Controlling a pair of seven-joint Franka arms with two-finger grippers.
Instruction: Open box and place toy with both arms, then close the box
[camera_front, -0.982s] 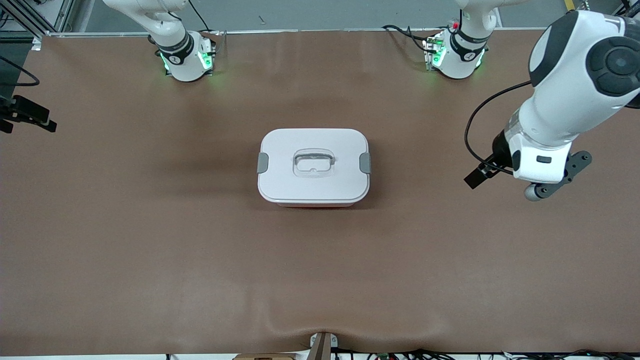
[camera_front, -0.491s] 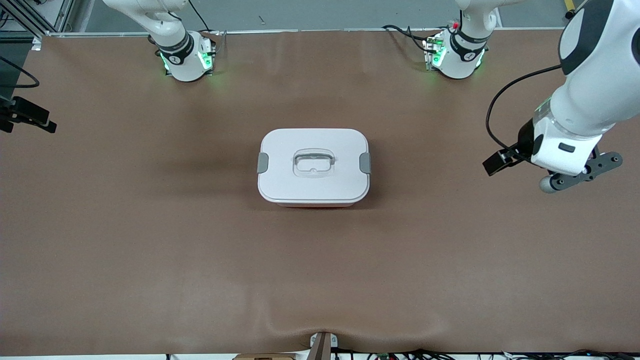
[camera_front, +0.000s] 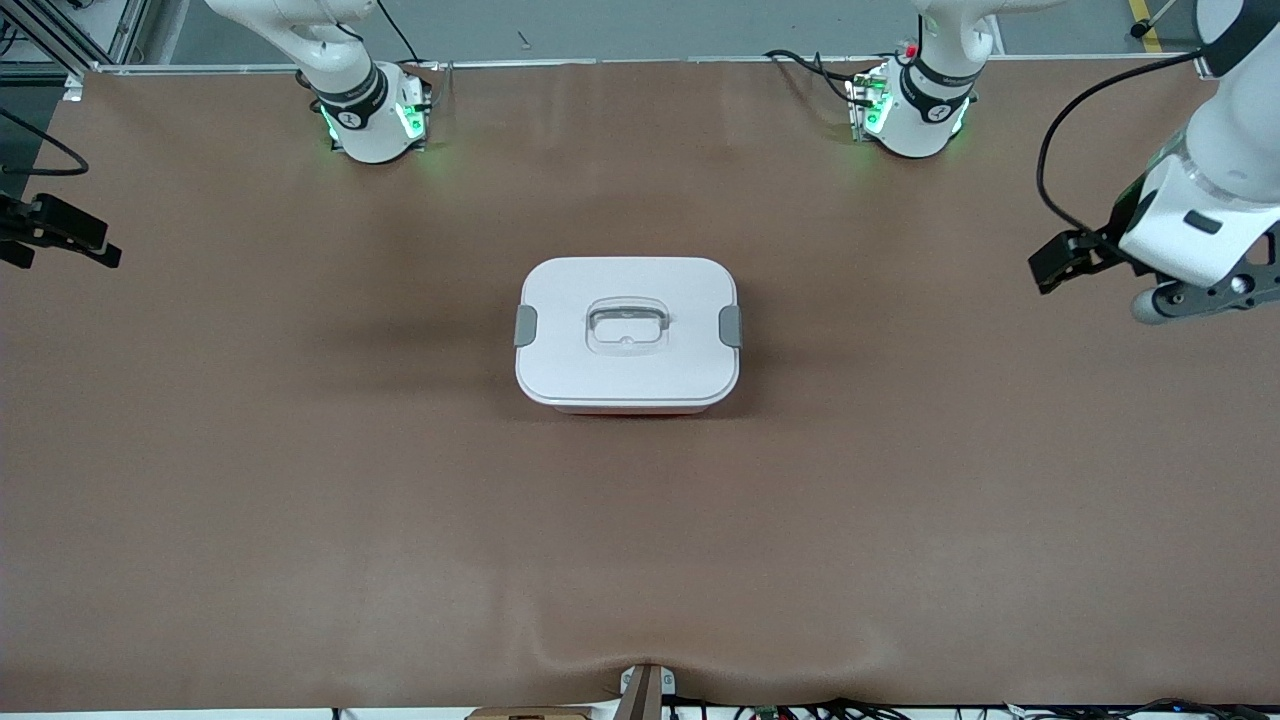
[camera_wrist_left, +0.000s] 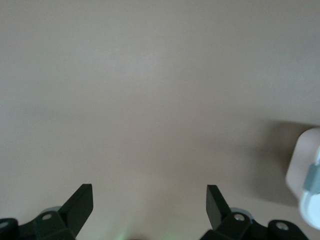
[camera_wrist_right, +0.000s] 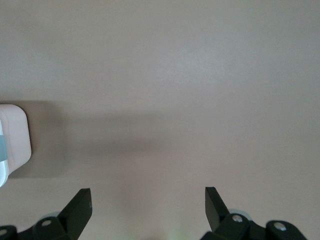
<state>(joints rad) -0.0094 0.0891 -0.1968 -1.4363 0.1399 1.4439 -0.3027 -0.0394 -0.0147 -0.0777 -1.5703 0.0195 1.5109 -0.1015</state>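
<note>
The box (camera_front: 628, 334) sits shut at the centre of the front frame on the brown table (camera_front: 300, 500), its white lid (camera_front: 560, 300) on, a grey clip (camera_front: 525, 326) at each short side and the clear handle (camera_front: 627, 325) sunk in the middle. The toy is not visible in any view. The left gripper (camera_wrist_left: 150, 202) hangs over bare table at the front frame's right edge, toward the left arm's end, jaws spread wide and holding nothing; the box edge shows at the right margin of its wrist view. The right gripper (camera_wrist_right: 148, 202), at the front frame's left edge, is over bare table too, jaws spread and empty.
</note>
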